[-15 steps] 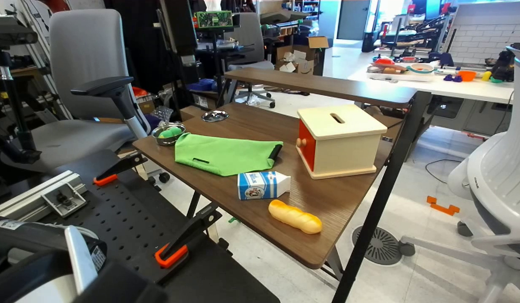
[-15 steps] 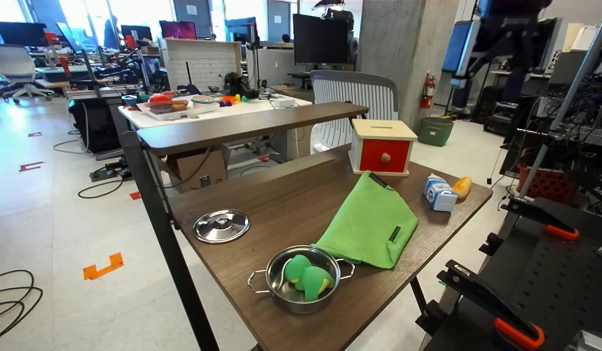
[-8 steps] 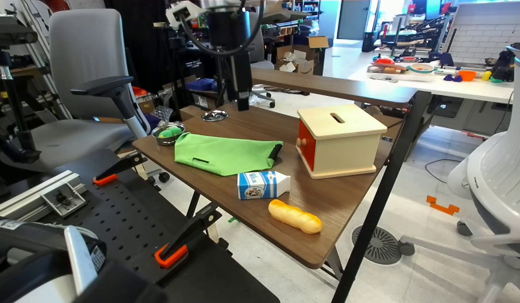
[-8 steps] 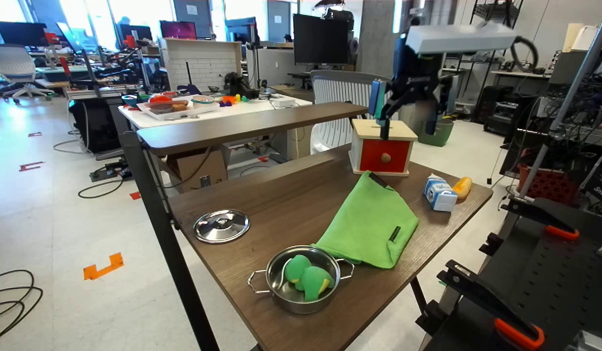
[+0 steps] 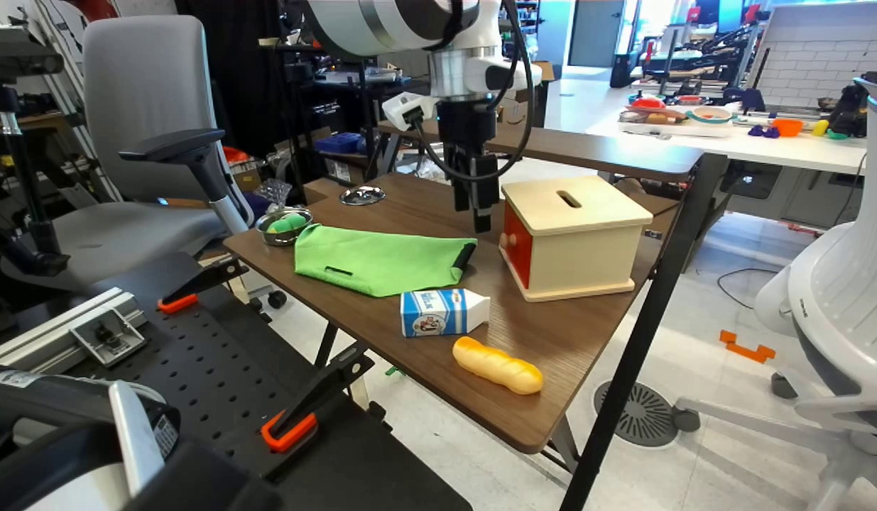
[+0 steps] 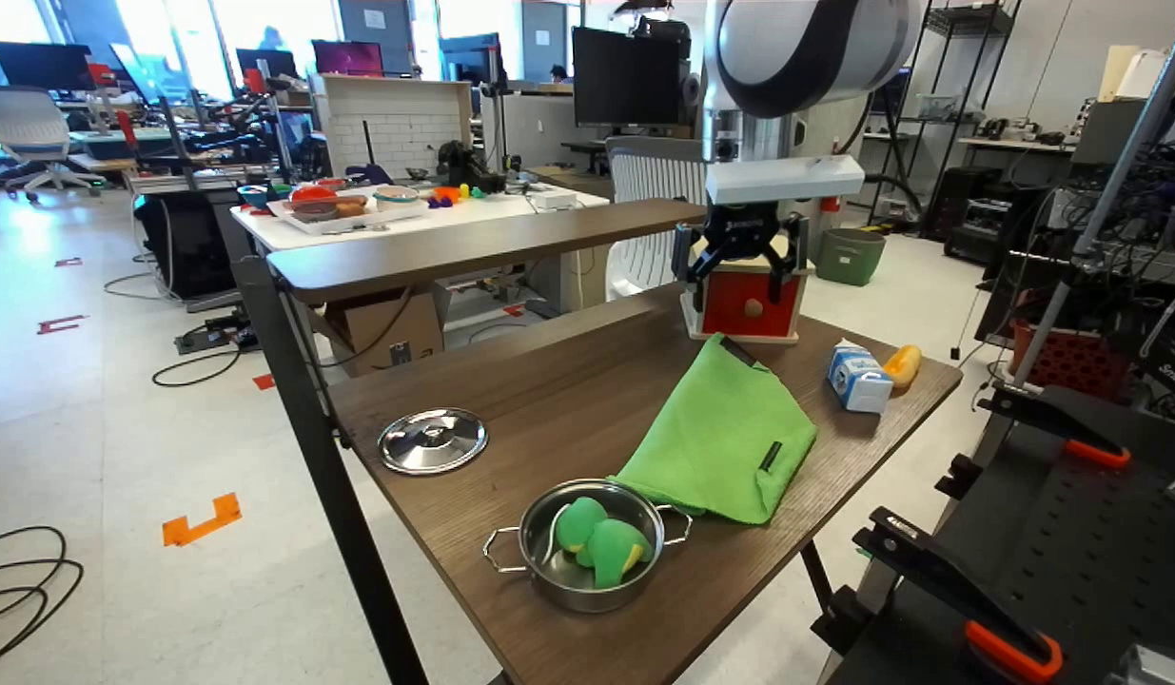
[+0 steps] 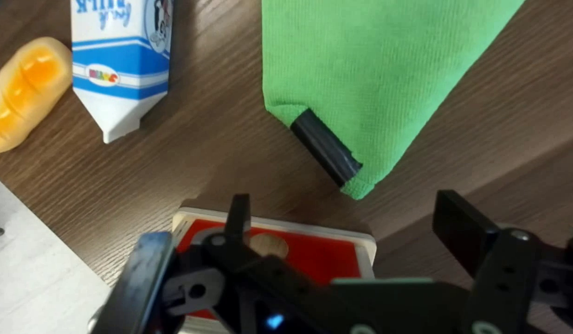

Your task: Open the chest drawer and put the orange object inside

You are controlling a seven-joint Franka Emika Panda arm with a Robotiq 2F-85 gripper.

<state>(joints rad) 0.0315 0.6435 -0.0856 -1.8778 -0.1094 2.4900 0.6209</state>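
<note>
With my end effector (image 6: 736, 298) spread and empty, I'd centre on the knob (image 6: 753, 308), then pull the drawer (image 6: 727, 319) straight out.

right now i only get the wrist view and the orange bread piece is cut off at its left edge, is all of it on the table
Observer: Yes. In both exterior views the orange bread piece lies within the edges of the table.
Operator: and the green cloth runs off the top of my picture, anything by its far end
Observer: Yes, in both exterior views a metal pot with green things in it stands right by that end.
</note>
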